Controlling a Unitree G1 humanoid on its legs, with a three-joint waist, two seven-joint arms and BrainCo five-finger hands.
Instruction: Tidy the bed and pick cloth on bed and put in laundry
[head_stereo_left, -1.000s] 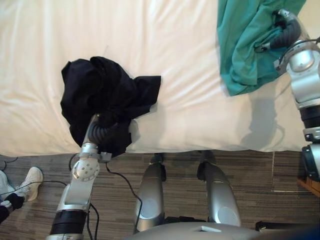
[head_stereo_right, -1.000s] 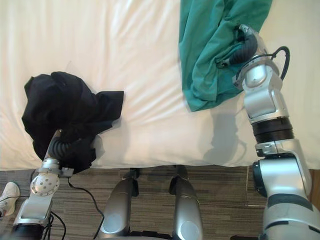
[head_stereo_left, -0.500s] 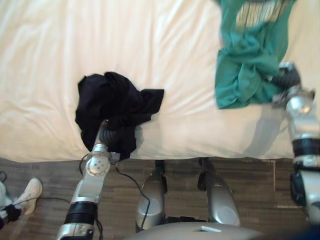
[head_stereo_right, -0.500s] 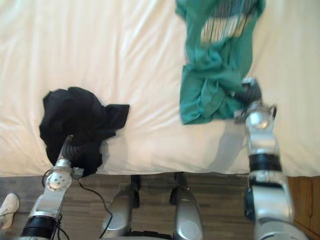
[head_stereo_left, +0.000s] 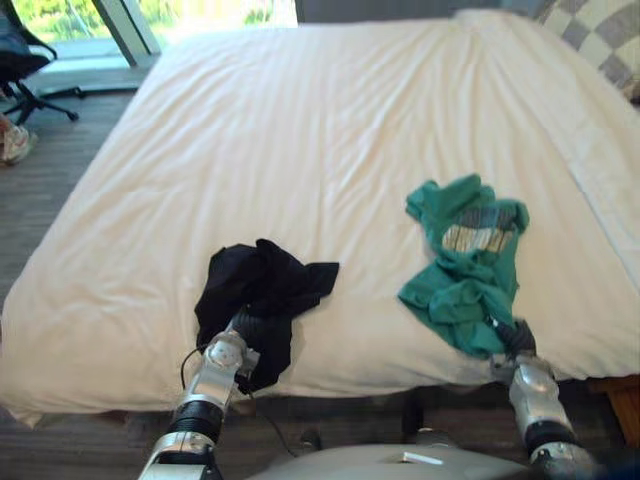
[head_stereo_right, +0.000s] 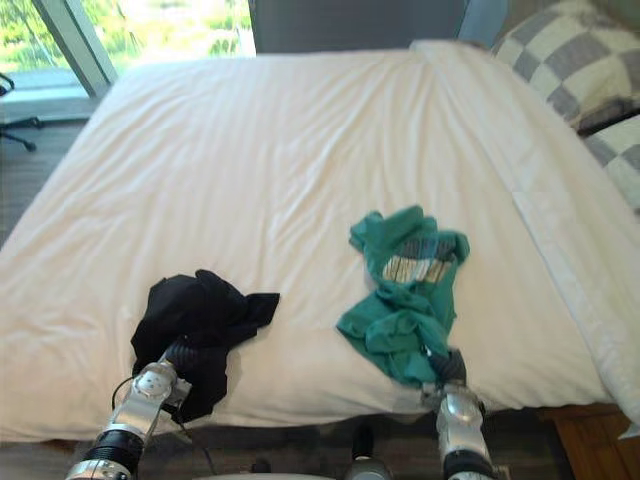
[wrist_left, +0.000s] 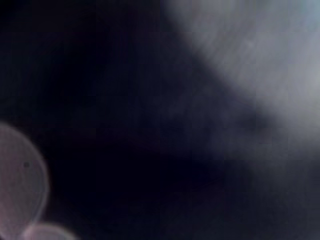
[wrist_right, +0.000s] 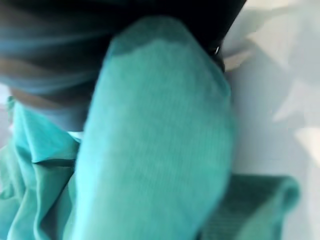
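Observation:
A crumpled black cloth (head_stereo_left: 262, 290) lies near the front edge of the white bed (head_stereo_left: 330, 130), on the left. My left hand (head_stereo_left: 247, 327) is pushed into its near side, with the cloth draped round the wrist cover and the fingers buried and curled. To the right lies a green cloth (head_stereo_left: 468, 270) with a striped patch. My right hand (head_stereo_left: 510, 336) sits at the near end of that cloth, by the bed's edge. In the right wrist view a bunched fold of the green cloth (wrist_right: 155, 140) lies against that hand, which is shut on it.
Checked pillows (head_stereo_right: 570, 60) lie at the bed's far right corner. An office chair (head_stereo_left: 20, 60) stands on the floor beyond the left side, by a bright window (head_stereo_right: 60, 30). A wooden piece (head_stereo_left: 625, 400) shows at the lower right. Wide bare sheet lies between and beyond the cloths.
The camera has tilted up and takes in the whole bed. My right hand has drawn back towards the front edge, dragging the green cloth with it. The left hand stays in the black cloth.

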